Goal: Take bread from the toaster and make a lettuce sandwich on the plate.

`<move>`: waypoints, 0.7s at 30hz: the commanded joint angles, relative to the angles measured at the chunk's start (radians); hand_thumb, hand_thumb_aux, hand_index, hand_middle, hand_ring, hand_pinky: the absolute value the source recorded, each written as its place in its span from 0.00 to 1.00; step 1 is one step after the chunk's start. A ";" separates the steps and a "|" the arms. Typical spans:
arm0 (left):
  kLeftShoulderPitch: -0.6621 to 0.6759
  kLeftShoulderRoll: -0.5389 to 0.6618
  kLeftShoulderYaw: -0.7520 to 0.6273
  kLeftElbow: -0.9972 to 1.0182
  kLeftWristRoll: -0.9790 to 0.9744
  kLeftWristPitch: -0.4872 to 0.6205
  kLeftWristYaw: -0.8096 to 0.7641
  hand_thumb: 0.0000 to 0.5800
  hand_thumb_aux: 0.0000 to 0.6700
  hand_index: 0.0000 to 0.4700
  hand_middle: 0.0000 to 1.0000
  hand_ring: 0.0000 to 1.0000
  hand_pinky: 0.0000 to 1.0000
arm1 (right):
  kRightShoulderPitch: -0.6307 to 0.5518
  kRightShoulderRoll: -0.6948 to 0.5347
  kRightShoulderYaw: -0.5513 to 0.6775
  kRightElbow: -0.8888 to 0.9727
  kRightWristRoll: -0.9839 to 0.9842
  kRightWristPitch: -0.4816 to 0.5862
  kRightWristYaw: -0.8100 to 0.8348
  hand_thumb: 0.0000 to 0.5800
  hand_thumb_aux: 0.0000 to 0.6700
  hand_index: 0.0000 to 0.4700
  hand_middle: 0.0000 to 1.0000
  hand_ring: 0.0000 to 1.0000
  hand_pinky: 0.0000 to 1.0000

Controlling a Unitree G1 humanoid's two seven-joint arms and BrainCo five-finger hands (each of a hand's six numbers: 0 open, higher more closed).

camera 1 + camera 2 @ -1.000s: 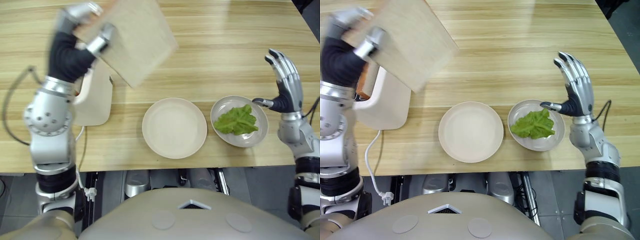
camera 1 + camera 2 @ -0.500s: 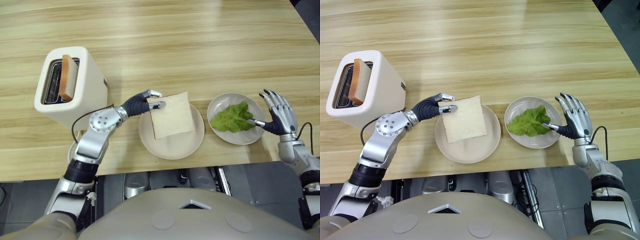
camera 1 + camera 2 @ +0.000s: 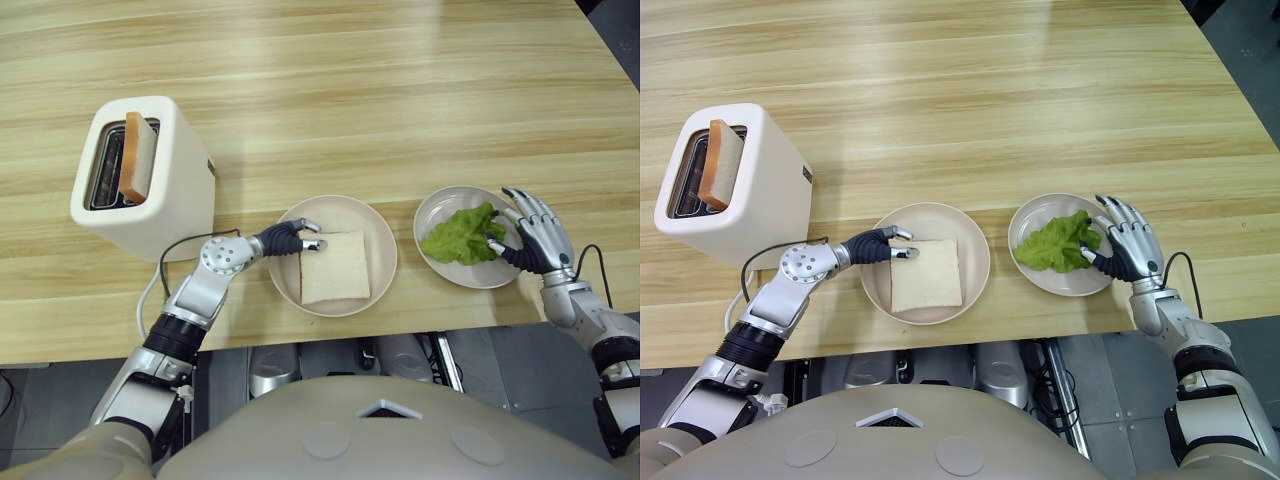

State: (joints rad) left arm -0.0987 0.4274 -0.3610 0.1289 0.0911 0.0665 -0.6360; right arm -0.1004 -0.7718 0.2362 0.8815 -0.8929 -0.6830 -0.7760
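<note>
— Square slice of white bread [image 3: 335,268]: where?
— Flat on the round beige plate [image 3: 345,206], toward its front, near the front edge of the pale wooden table [image 3: 400,90].
— Left hand [image 3: 283,240]?
— At the slice's upper left corner, over the plate's rim; gripping or merely touching, impossible to tell.
— Green lettuce leaf [image 3: 458,236]?
— In the small grey bowl [image 3: 470,275], just right of the plate. Right hand [image 3: 533,238] spread open over the bowl's right rim, thumb against the leaf.
— Cream toaster [image 3: 150,200]?
— Far left, upright, with a browner slice [image 3: 137,155] standing in one slot.
</note>
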 commanded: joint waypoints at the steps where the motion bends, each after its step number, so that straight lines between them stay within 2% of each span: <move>1: -0.005 0.011 -0.038 0.053 0.083 -0.017 0.022 1.00 1.00 0.98 1.00 1.00 1.00 | -0.002 -0.009 0.028 -0.006 0.014 -0.004 -0.003 0.80 0.55 0.54 0.00 0.00 0.00; 2: -0.015 0.011 -0.043 0.064 0.112 -0.028 0.045 1.00 1.00 0.98 1.00 1.00 1.00 | -0.002 -0.011 0.032 -0.007 0.017 -0.005 -0.003 0.80 0.55 0.54 0.00 0.00 0.00; 3: -0.023 0.007 -0.040 0.075 0.124 -0.033 0.061 0.98 0.86 0.84 1.00 1.00 1.00 | -0.001 -0.015 0.035 -0.010 0.018 -0.005 -0.004 0.79 0.54 0.53 0.00 0.00 0.00; 4: -0.031 0.003 -0.038 0.084 0.135 -0.038 0.076 0.98 0.86 0.84 1.00 1.00 1.00 | -0.002 -0.019 0.036 -0.013 0.022 -0.006 -0.003 0.79 0.54 0.53 0.00 0.00 0.00; 5: -0.035 0.000 -0.036 0.091 0.142 -0.042 0.085 0.83 0.59 0.58 1.00 1.00 1.00 | -0.003 -0.021 0.038 -0.014 0.024 -0.007 -0.003 0.78 0.53 0.52 0.00 0.00 0.00; 6: -0.042 -0.005 -0.033 0.101 0.158 -0.049 0.109 0.00 0.00 0.00 1.00 1.00 1.00 | -0.008 -0.021 0.034 -0.007 0.035 -0.011 0.002 0.78 0.53 0.52 0.00 0.00 0.00; 14: -0.082 0.003 -0.043 0.110 0.293 -0.080 0.229 0.00 0.00 0.00 1.00 1.00 1.00 | -0.023 -0.034 0.038 0.017 0.071 -0.025 0.023 0.81 0.56 0.55 0.00 0.00 0.00; 15: -0.084 0.007 -0.046 0.106 0.310 -0.084 0.235 0.00 0.00 0.00 0.56 0.56 0.56 | -0.025 -0.032 0.040 0.023 0.072 -0.027 0.028 0.81 0.56 0.55 0.00 0.00 0.00; 16: -0.087 0.012 -0.050 0.099 0.331 -0.090 0.243 0.00 0.00 0.00 0.00 0.00 0.00 | -0.023 -0.029 0.042 0.033 0.076 -0.031 0.037 0.81 0.56 0.55 0.00 0.00 0.00; 21: -0.084 0.028 -0.046 0.048 0.385 -0.094 0.245 0.00 0.00 0.00 0.00 0.00 0.00 | -0.006 -0.027 0.054 0.045 0.077 -0.038 0.039 0.82 0.58 0.56 0.00 0.00 0.00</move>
State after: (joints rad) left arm -0.1837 0.4326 -0.3983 0.2096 0.4513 -0.0276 -0.3883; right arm -0.1135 -0.7972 0.2649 0.9192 -0.8206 -0.7099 -0.7514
